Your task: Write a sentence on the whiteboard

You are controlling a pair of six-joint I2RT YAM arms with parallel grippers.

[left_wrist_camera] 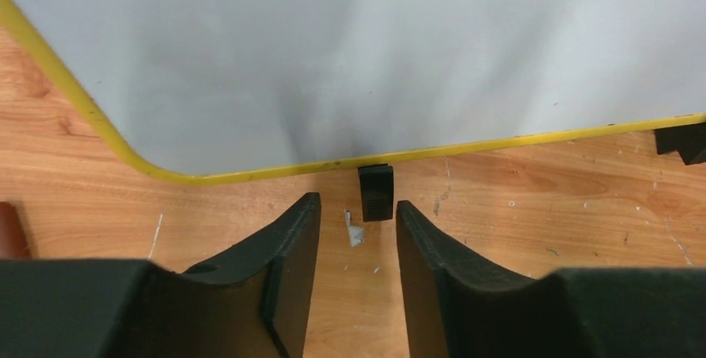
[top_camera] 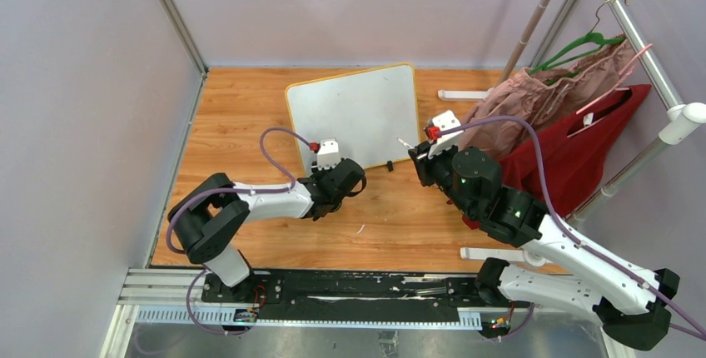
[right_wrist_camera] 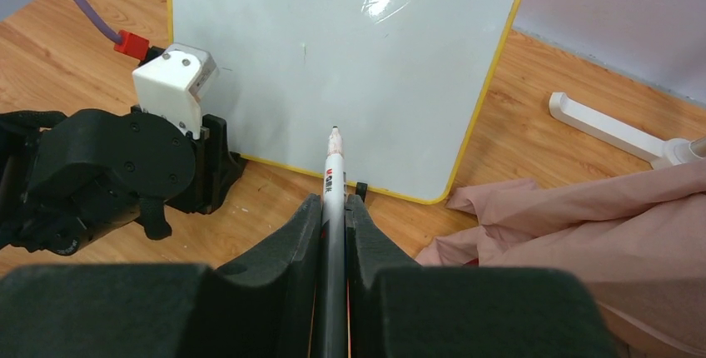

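The whiteboard (top_camera: 354, 112), white with a thin yellow frame, stands on the wooden table; its surface is blank and no sentence shows on it. My left gripper (top_camera: 326, 166) is open and empty at the board's lower edge. In the left wrist view, its jaws (left_wrist_camera: 356, 204) frame a black stand foot (left_wrist_camera: 376, 191) without touching it, below the board (left_wrist_camera: 375, 50). My right gripper (top_camera: 421, 155) is shut on a grey marker (right_wrist_camera: 334, 171). The marker's tip points at the board (right_wrist_camera: 350, 50) near its lower right part; I cannot tell if it touches.
A clothes rack stands at the right with a pink garment (top_camera: 549, 91), a red garment (top_camera: 574, 154) and a green hanger (top_camera: 583, 46). Its white base bars (top_camera: 462, 94) lie on the table. Grey walls close in the left and back. A small white scrap (left_wrist_camera: 355, 233) lies on the wood.
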